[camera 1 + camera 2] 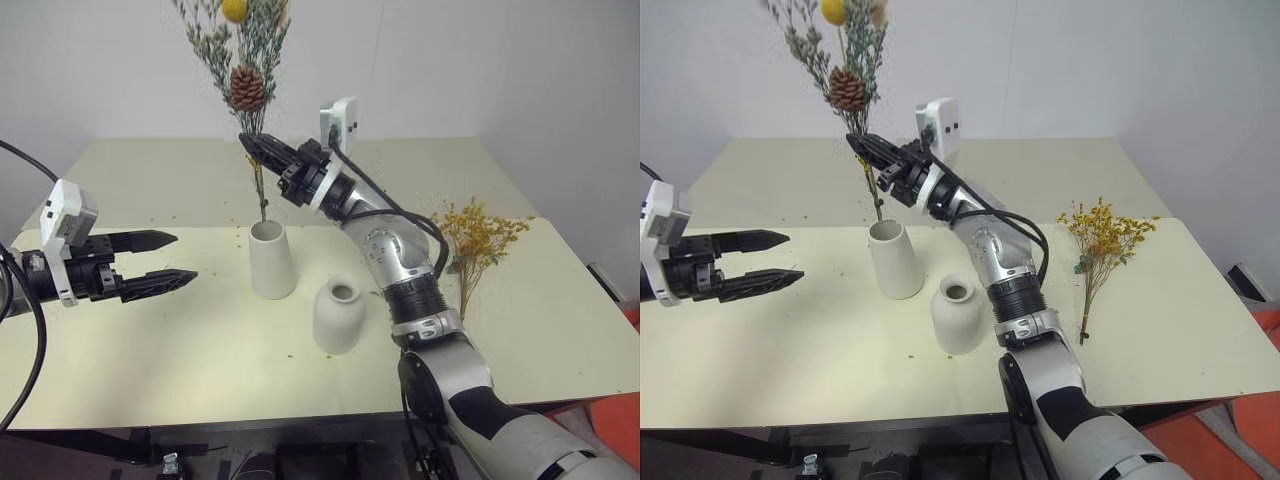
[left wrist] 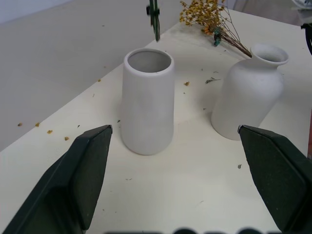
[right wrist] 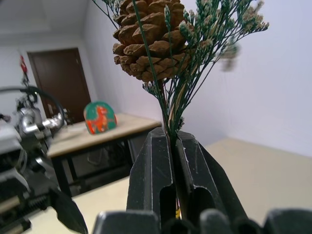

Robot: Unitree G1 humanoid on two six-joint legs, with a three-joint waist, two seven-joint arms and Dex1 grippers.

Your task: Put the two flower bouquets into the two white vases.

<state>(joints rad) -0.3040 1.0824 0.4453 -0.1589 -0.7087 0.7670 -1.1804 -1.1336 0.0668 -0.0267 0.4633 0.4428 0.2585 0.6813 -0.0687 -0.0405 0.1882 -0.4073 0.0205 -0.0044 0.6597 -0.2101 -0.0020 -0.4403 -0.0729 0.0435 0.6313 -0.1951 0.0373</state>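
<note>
At the far left the left claw [image 1: 160, 262] hangs over the pale surface [image 1: 150, 350] with its two black fingers spread wide and nothing between them, pointing toward the vases. Next comes the taller vase [image 1: 272, 260], a tapered white cone with a wide open mouth, standing upright; being matte ceramic it is probably stiff, fairly heavy for its size and breakable, so a knock from a stem or a finger could tip it. Directly above its mouth, the grey-green bouquet [image 1: 245, 70] with its brown pinecone is held upright, its thin stem ends hanging just over the rim and apparently not yet inside. The right claw [image 1: 255, 146] is clamped tight on those stems just below the pinecone, which looks like the right place to hold: the stems are thin, light and likely brittle, the dried sprigs above would shed or crush if squeezed, and the top-heavy head may sway. Just beside the tall vase, nearer the robot, stands the shorter vase [image 1: 339, 315], rounded with a narrow neck, which will probably demand more careful aiming. Furthest right, the mustard-yellow bouquet [image 1: 478, 240] lies flat on the surface, well apart from both vases, bushy head toward the far edge and bare stems toward the robot; the bare stems look the safest place to take it.
</note>
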